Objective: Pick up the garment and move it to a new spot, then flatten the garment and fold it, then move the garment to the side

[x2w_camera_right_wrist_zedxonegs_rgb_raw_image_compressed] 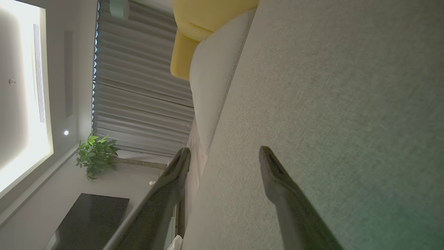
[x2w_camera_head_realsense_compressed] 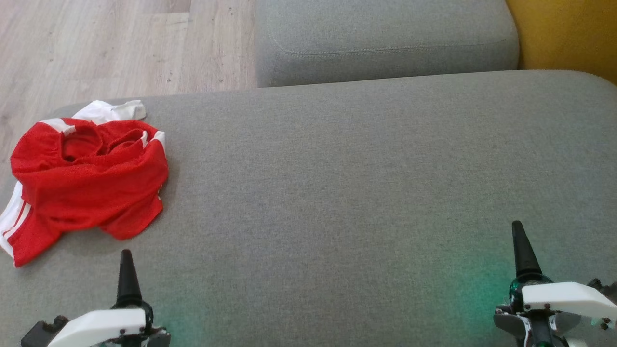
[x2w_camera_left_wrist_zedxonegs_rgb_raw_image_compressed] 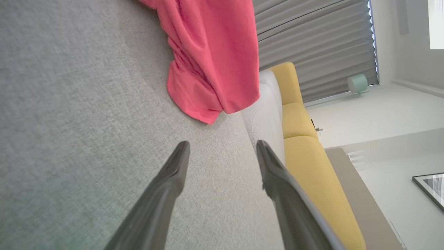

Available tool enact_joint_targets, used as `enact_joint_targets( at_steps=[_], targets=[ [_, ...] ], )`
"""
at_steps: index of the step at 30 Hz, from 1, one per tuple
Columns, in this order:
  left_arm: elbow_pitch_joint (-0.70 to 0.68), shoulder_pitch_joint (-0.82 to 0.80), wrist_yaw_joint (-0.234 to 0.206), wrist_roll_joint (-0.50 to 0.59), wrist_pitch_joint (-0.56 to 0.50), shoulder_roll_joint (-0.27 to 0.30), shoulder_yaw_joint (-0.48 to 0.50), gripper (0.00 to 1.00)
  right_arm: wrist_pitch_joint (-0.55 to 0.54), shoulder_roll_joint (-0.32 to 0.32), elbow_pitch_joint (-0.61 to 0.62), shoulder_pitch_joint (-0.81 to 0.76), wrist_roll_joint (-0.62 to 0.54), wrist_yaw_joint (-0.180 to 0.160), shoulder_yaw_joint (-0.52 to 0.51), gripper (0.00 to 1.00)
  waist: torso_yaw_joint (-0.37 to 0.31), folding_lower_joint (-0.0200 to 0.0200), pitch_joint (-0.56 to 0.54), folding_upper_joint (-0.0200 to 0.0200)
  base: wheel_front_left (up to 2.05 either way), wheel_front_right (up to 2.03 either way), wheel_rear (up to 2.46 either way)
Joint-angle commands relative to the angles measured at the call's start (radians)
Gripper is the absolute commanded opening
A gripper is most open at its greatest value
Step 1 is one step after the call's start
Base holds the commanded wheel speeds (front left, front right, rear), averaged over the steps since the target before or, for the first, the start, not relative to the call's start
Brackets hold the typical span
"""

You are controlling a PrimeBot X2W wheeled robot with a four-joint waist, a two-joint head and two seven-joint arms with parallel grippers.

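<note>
At the cushion's (x2w_camera_head_realsense_compressed: 337,193) left edge, the crumpled garment (x2w_camera_head_realsense_compressed: 87,178) is lying partly cut off, while the left claw (x2w_camera_left_wrist_zedxonegs_rgb_raw_image_compressed: 222,146) and right claw (x2w_camera_right_wrist_zedxonegs_rgb_raw_image_compressed: 224,151) are hovering wide, empty.

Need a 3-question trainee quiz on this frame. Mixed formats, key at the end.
1. True or false: the red garment lies crumpled at the left end of the grey cushion.
2. Which is nearer the red garment? A) left jaws B) right jaws C) both equally near
3. Fill in: both pairs of jaws stand ____, holding nothing.

Key: 1 true; 2 A; 3 open
</note>
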State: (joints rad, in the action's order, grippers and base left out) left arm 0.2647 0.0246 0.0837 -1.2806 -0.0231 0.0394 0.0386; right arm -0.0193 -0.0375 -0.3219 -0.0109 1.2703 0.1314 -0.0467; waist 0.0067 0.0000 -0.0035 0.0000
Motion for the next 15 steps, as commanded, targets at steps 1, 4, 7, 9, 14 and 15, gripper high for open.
enact_joint_targets(
  at_steps=[1,4,7,9,14,15],
  targets=[
    [-0.04,-0.025,-0.002,0.023,0.012,0.006,0.007,1.0,0.01,-0.005,0.038,0.044,-0.023,0.0,0.01,1.0,0.0,0.0,-0.001,0.0,0.0,0.0,0.0],
    [-0.055,-0.02,-0.011,0.076,0.024,0.006,0.0,1.0,0.022,-0.005,0.044,0.044,-0.071,0.0,0.023,1.0,0.002,0.0,-0.005,0.0,0.0,0.0,0.0],
    [-0.065,-0.016,-0.017,0.117,0.033,0.006,-0.004,1.0,0.03,-0.006,0.048,0.044,-0.108,0.0,0.035,1.0,0.003,0.0,-0.007,0.0,0.0,0.0,0.0],
    [-0.072,-0.014,-0.02,0.142,0.038,0.006,-0.006,1.0,0.036,-0.006,0.05,0.044,-0.13,0.0,0.04,1.0,0.003,0.0,-0.009,0.0,0.0,0.0,0.0],
    [-0.088,-0.008,-0.028,0.205,0.053,0.007,-0.011,1.0,0.051,-0.006,0.055,0.044,-0.185,0.0,0.054,1.0,0.005,0.0,-0.013,0.0,0.0,0.0,0.0],
    [-0.091,-0.007,-0.03,0.217,0.056,0.007,-0.012,1.0,0.054,-0.006,0.056,0.044,-0.196,0.0,0.057,1.0,0.005,0.0,-0.014,0.0,0.0,0.0,0.0]
  ],
)
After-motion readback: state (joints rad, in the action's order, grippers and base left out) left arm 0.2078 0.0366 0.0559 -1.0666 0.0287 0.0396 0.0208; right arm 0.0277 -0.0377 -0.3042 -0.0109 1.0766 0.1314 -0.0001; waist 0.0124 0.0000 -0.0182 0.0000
